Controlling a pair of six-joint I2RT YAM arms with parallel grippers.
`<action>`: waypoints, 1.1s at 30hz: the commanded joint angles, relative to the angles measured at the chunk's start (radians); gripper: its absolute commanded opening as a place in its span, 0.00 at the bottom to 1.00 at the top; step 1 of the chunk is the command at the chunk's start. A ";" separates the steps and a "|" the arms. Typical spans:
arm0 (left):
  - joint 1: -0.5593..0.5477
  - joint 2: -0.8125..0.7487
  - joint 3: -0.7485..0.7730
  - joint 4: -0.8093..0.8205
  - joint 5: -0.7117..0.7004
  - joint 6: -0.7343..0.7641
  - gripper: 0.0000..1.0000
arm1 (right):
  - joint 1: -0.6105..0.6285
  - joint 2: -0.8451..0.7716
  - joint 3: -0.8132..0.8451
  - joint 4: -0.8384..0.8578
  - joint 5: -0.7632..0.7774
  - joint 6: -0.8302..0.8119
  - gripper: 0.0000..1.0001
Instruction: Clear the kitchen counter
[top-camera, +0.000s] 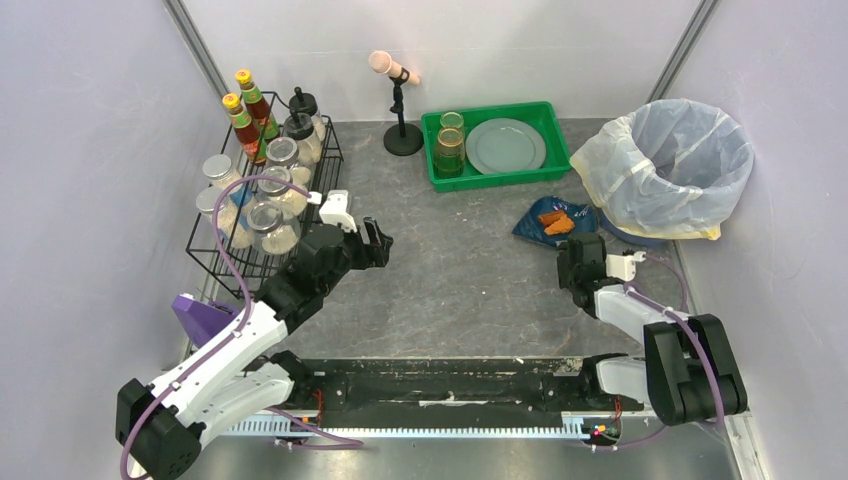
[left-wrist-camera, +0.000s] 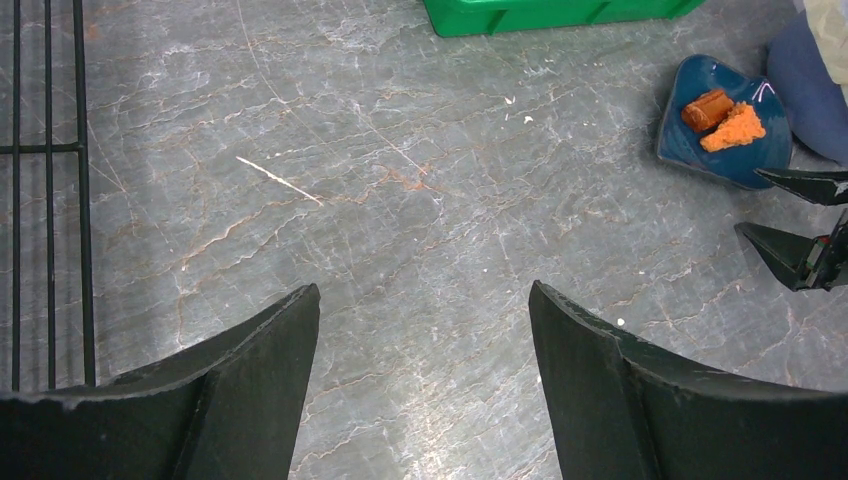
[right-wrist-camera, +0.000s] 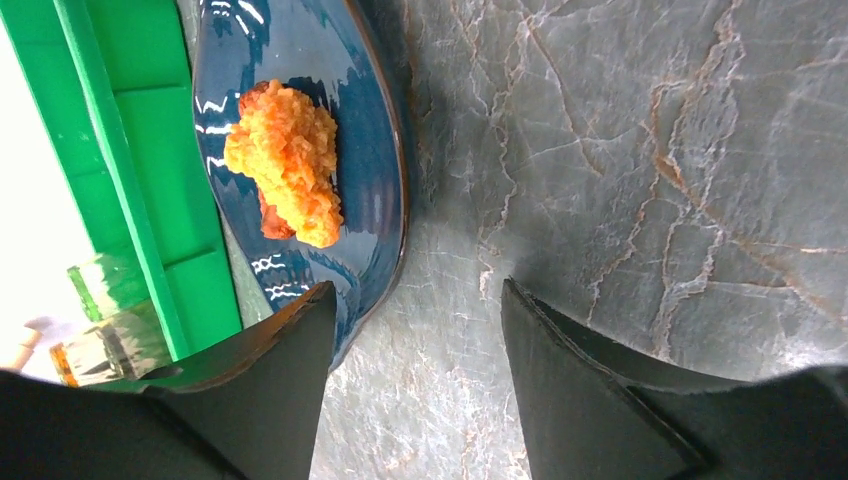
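The dark grey stone-look kitchen counter (top-camera: 460, 280) holds a blue plate (top-camera: 552, 218) with orange food scraps (top-camera: 556, 222), next to the bin. My right gripper (top-camera: 568, 250) is open and empty just in front of the plate; in the right wrist view one finger (right-wrist-camera: 290, 350) overlaps the plate's (right-wrist-camera: 300, 60) near rim, the food (right-wrist-camera: 285, 160) lying beyond. My left gripper (top-camera: 380, 240) is open and empty over bare counter (left-wrist-camera: 400, 200) beside the wire rack; the plate (left-wrist-camera: 725, 140) shows at its far right.
A black wire rack (top-camera: 262, 195) with jars and sauce bottles stands at left. A green tray (top-camera: 495, 145) with two glasses and a grey plate sits at the back. A lined bin (top-camera: 670, 165) is at right. A small stand (top-camera: 402, 135) stands behind.
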 joint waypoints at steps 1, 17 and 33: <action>0.001 -0.018 -0.002 0.040 -0.009 -0.017 0.82 | -0.002 0.031 0.032 0.034 0.025 0.108 0.63; 0.001 -0.024 -0.001 0.036 -0.016 -0.007 0.82 | -0.002 0.204 0.105 0.048 0.003 0.281 0.49; 0.001 -0.028 0.000 0.035 -0.022 -0.005 0.82 | -0.003 0.147 0.056 0.001 0.017 0.209 0.00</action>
